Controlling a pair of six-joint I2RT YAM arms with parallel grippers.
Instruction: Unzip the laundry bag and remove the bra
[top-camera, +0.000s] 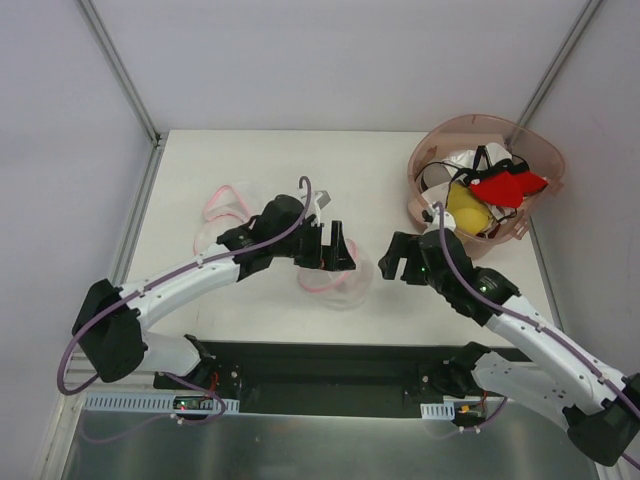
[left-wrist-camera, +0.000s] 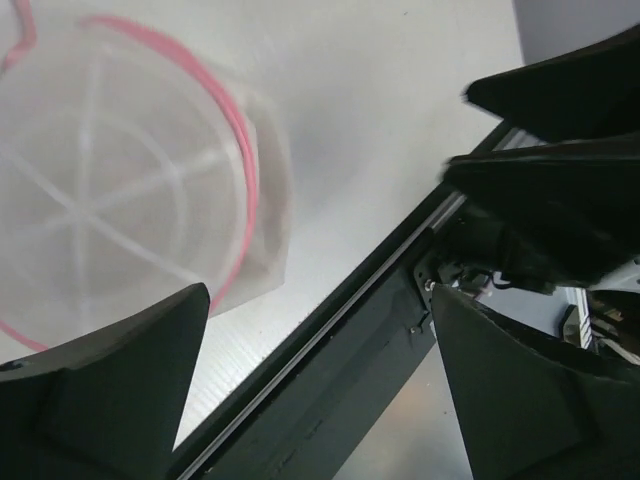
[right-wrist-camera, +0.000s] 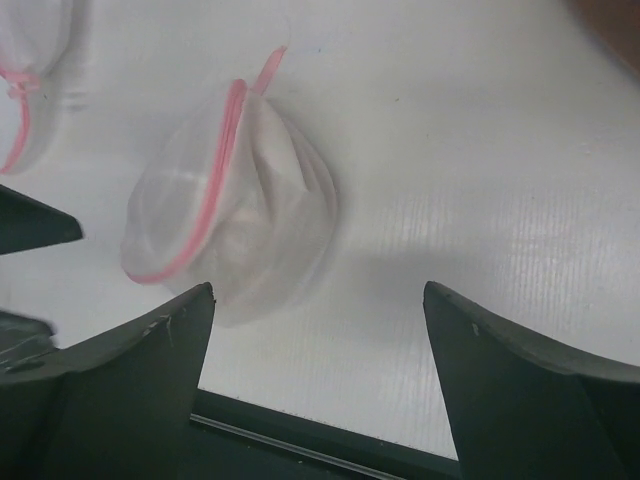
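Note:
The laundry bag (top-camera: 345, 286) is a small round white mesh pouch with a pink zipper rim, lying near the table's front middle. It also shows in the left wrist view (left-wrist-camera: 120, 190) and the right wrist view (right-wrist-camera: 240, 215). Its zipper looks closed. Pale folds show through the mesh; the bra itself is not clearly visible. My left gripper (top-camera: 328, 262) is open and empty, hovering at the bag's back-left edge (left-wrist-camera: 320, 300). My right gripper (top-camera: 398, 268) is open and empty just right of the bag, which lies ahead of its fingers (right-wrist-camera: 318, 290).
A second mesh pouch with pink rim (top-camera: 225, 212) lies at the back left, also seen by the right wrist (right-wrist-camera: 30, 80). A pinkish-brown translucent basket (top-camera: 430, 150) at the back right holds yellow, red and white garments. The table's black front rail (left-wrist-camera: 330, 330) is close by.

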